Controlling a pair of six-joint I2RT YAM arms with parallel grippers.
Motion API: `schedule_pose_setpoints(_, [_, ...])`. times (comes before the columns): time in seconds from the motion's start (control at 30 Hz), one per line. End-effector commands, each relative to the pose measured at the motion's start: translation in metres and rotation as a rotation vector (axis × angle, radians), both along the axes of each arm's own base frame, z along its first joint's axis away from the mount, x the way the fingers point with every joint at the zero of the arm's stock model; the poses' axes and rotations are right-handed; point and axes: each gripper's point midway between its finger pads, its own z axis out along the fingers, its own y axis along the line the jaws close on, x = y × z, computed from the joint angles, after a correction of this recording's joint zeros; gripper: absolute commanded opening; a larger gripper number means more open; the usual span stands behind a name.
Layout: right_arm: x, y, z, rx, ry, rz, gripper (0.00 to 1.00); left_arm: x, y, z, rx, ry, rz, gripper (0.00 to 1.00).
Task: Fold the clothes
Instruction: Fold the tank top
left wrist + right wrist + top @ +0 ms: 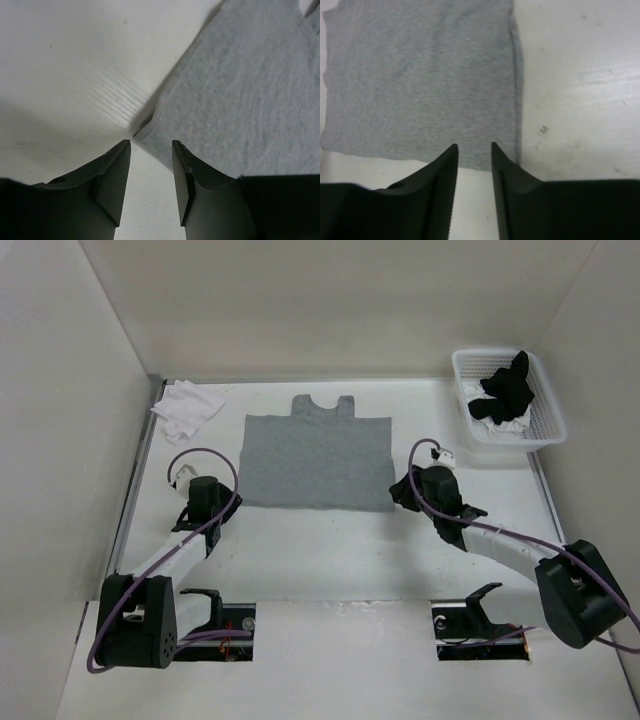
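Observation:
The clothes (315,460), a heather-grey tank top, lie flat on the white table with the neck toward the back wall. My left gripper (226,502) hovers just off the lower left corner of the clothes (240,100). In the left wrist view that gripper (151,142) is open, with bare table between its fingers and the fabric corner just ahead of the tips. My right gripper (399,495) is by the lower right corner. There the gripper (474,145) stands open at the hem of the clothes (420,80), holding nothing.
A crumpled white cloth (185,408) lies at the back left of the table. A white plastic basket (510,453) at the back right holds a black garment (505,390). White walls close in the table on the left, back and right.

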Motion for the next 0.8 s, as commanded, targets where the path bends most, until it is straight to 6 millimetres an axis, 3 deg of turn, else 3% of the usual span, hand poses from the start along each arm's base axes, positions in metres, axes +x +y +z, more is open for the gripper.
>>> schedule_pose_setpoints(0.0, [-0.003, -0.008, -0.001, 0.03, -0.028, -0.056, 0.4, 0.006, -0.012, 0.007, -0.099, -0.044, -0.043, 0.37])
schedule_pose_setpoints(0.17, [-0.012, -0.016, -0.028, 0.067, 0.06, -0.076, 0.49, 0.008, -0.011, -0.003, -0.113, -0.017, -0.04, 0.36])
schedule_pose_setpoints(0.37, [-0.016, -0.014, -0.041, 0.079, 0.109, -0.074, 0.49, 0.005, -0.005, -0.018, -0.103, 0.028, -0.013, 0.32])
schedule_pose_setpoints(0.57, [-0.022, -0.004, -0.056, 0.103, 0.188, -0.059, 0.41, 0.006, -0.004, -0.028, -0.103, 0.044, -0.005, 0.26])
schedule_pose_setpoints(0.77, [-0.021, -0.002, -0.056, 0.117, 0.188, -0.071, 0.32, 0.009, -0.003, -0.028, -0.099, 0.035, -0.007, 0.14])
